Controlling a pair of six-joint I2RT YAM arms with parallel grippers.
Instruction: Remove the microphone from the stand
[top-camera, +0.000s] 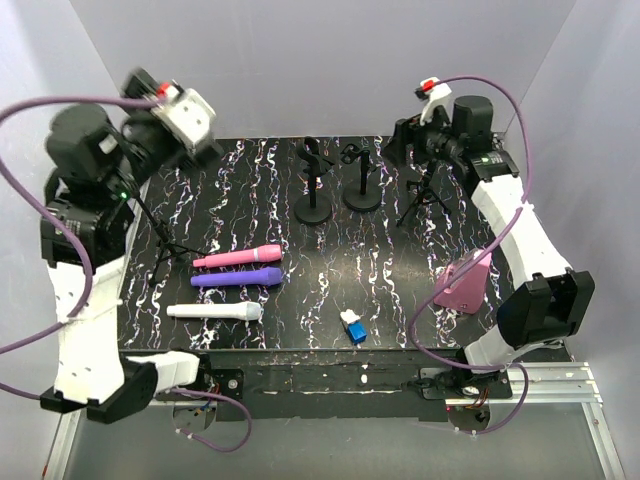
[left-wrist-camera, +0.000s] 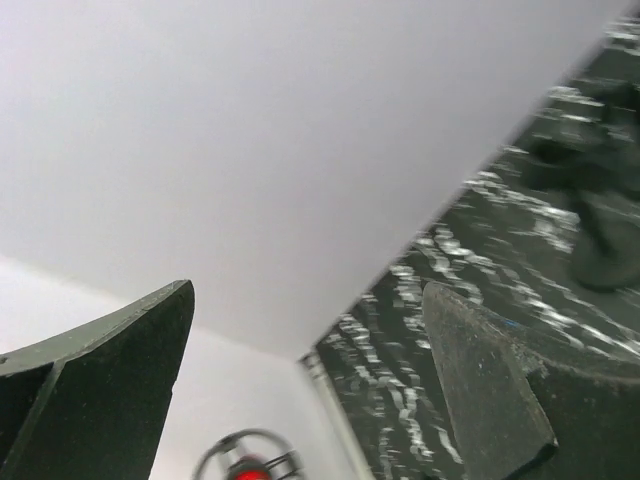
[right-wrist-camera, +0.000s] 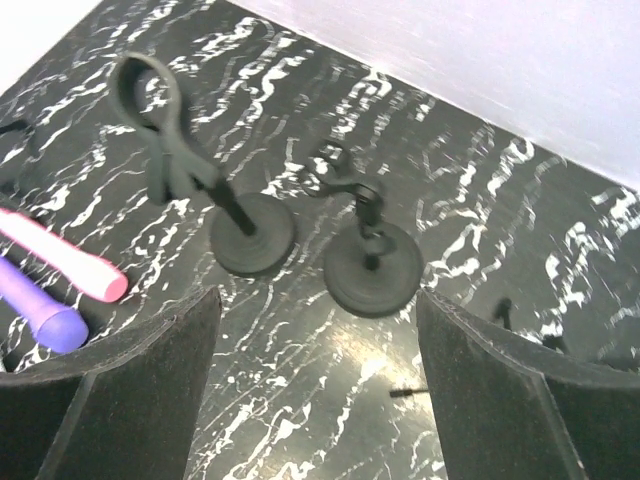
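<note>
Finding: a robotics laboratory test cell. Evidence: plain white panel walls (top-camera: 330, 60) close off the left, far and right sides of a black marbled worktop (top-camera: 400, 290). A left arm (top-camera: 85, 330) and a right arm (top-camera: 520, 230) are mounted at the near edge, where an aluminium rail (top-camera: 560, 383) runs. Purple cables (top-camera: 60, 99) hang exposed.

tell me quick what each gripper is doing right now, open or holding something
Left gripper: open, holding nothing.
Right gripper: open, holding nothing.
</note>
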